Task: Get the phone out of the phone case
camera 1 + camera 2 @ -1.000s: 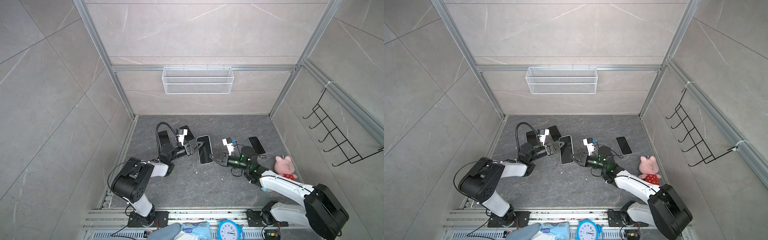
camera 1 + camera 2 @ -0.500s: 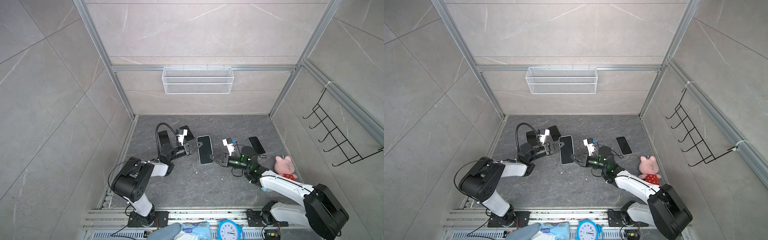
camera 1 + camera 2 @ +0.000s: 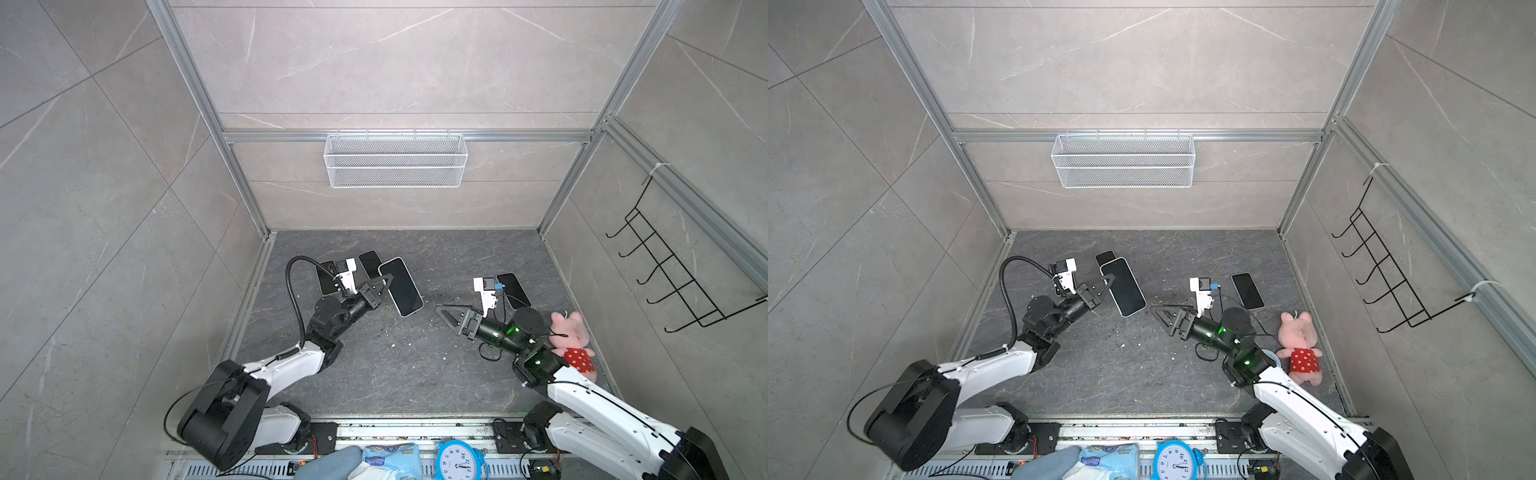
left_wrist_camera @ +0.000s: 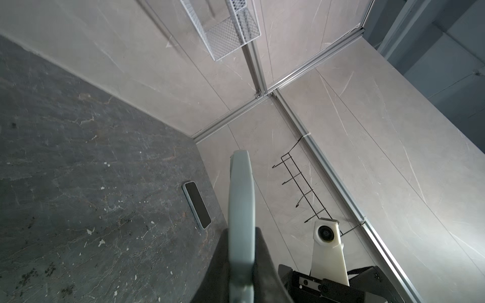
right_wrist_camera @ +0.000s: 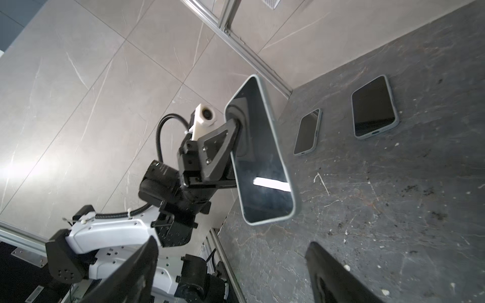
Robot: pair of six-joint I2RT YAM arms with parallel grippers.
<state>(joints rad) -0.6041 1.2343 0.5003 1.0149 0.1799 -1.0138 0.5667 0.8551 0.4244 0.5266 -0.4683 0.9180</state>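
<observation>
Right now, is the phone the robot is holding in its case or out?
In. The phone shows a dark screen with the pale grey case rim around it, gripped by the left gripper.

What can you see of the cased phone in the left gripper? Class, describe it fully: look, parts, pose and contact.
The cased phone is a slim slab with a dark, glossy screen, switched off and reflecting a bright strip of light. A pale grey-green case with rounded corners, seemingly soft plastic, wraps its edges. The left gripper, shut on one long edge, holds it tilted and apparently clear of the dark floor. Nothing else touches it.
</observation>
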